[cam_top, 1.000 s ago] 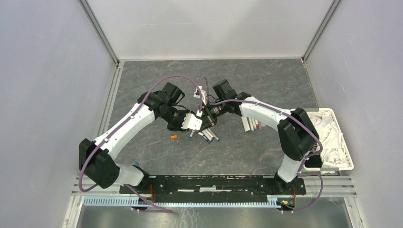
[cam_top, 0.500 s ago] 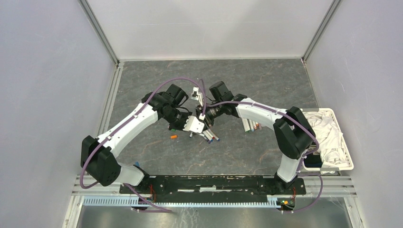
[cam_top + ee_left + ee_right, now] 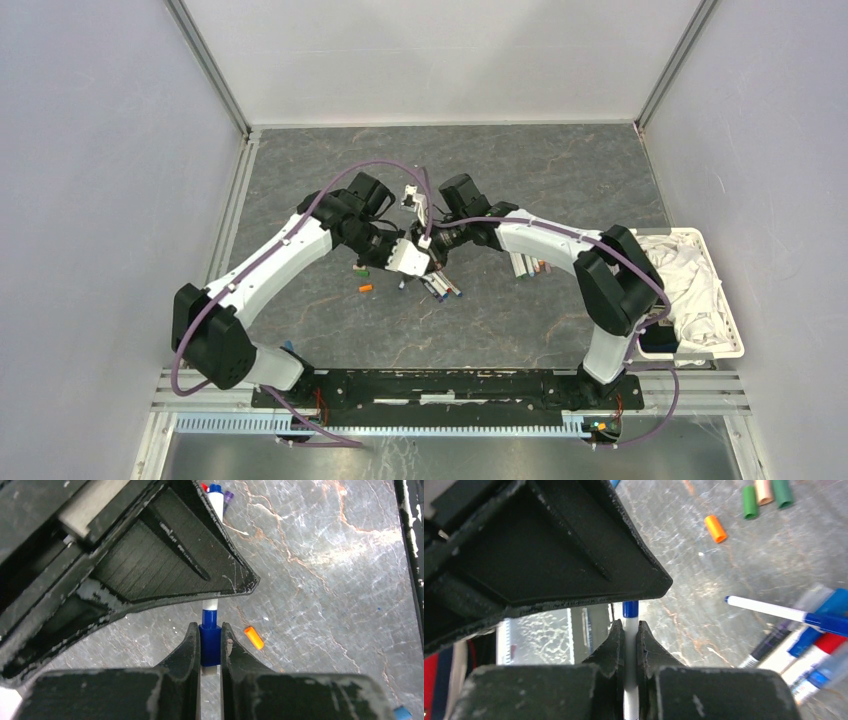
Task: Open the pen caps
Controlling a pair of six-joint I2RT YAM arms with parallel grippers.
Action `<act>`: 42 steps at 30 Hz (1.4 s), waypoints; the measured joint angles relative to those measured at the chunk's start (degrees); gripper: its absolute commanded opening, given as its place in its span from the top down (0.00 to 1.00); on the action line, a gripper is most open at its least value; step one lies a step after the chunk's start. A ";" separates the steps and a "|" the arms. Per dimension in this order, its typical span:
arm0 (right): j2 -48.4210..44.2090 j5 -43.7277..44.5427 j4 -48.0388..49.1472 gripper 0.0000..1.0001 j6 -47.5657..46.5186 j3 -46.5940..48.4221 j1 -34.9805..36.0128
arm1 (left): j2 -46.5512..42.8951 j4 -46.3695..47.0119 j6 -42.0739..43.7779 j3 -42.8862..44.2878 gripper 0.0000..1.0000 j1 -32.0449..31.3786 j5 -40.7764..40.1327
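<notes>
Straight ahead of the left gripper [image 3: 210, 630], clamped on the blue cap [image 3: 210, 645], the pen [image 3: 210, 605] runs lengthwise into the right gripper [image 3: 629, 624], clamped on its barrel [image 3: 630, 640].

Dark grey marbled worktop [image 3: 560, 180]. An orange pen cap [image 3: 366, 288] lies left of centre, a cluster of pens [image 3: 441, 288] at centre, a second group of pens [image 3: 530, 265] right of it, a white basket [image 3: 715, 352] at the right edge.

The left gripper [image 3: 210, 632] has closed onto the blue pen cap [image 3: 210, 644]. The right gripper [image 3: 629, 627] opened, then re-clamped the pen [image 3: 630, 647], its wrist shifting slightly left in the frame.
</notes>
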 measured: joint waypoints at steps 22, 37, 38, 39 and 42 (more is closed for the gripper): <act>-14.75 30.08 -9.57 1.00 -1.03 -9.60 -15.37 | 3.21 10.82 -1.22 -5.99 0.90 10.56 -9.84; -15.21 65.99 -5.99 1.00 2.25 -17.55 -22.58 | 12.57 18.88 -12.79 -10.64 0.63 10.56 -11.76; -14.86 66.45 -5.79 1.00 2.25 -17.86 -22.58 | 12.57 18.88 -13.25 -10.49 0.60 10.56 -11.76; -14.27 67.01 -5.46 1.00 2.27 -18.21 -22.58 | 12.57 18.84 -13.88 -10.34 0.52 10.56 -11.76; -12.94 67.89 -5.05 0.95 2.27 -18.45 -22.56 | 12.57 18.12 -15.52 -9.38 0.31 10.56 -11.63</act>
